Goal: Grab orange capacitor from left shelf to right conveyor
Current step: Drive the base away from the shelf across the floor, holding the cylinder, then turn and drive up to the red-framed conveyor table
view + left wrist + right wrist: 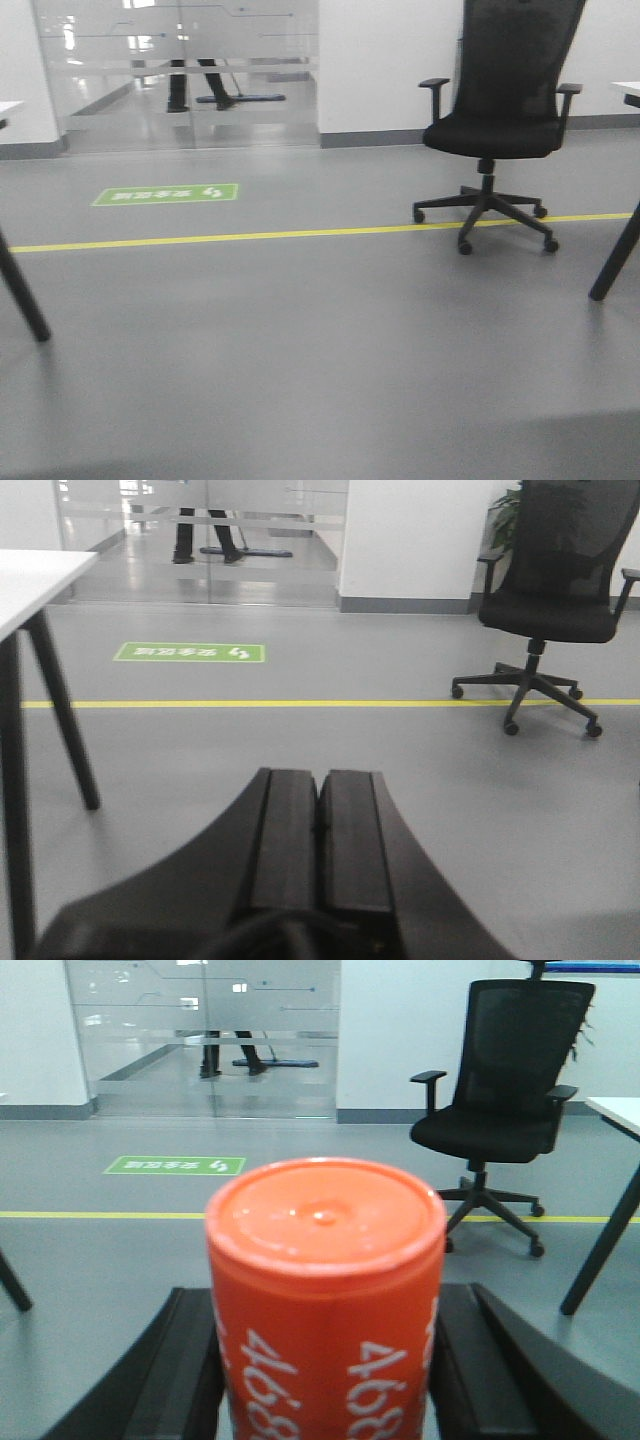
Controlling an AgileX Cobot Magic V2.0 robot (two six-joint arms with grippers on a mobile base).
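Note:
The orange capacitor (325,1300), a cylinder with a flat top and white "4680" print, fills the lower middle of the right wrist view. My right gripper (325,1360) is shut on it, one black finger (195,1370) on its left side and the other on its right. In the left wrist view my left gripper (320,825) is shut, its two black pads pressed together with nothing between them, pointing out over grey floor. The left shelf and the right conveyor are out of view. Neither gripper shows in the front view.
A black office chair (495,120) on castors stands ahead to the right. A yellow floor line (300,235) and a green floor sign (165,194) lie ahead. Black table legs stand at the left (22,290) and right (615,255). A person mops behind glass doors (180,70).

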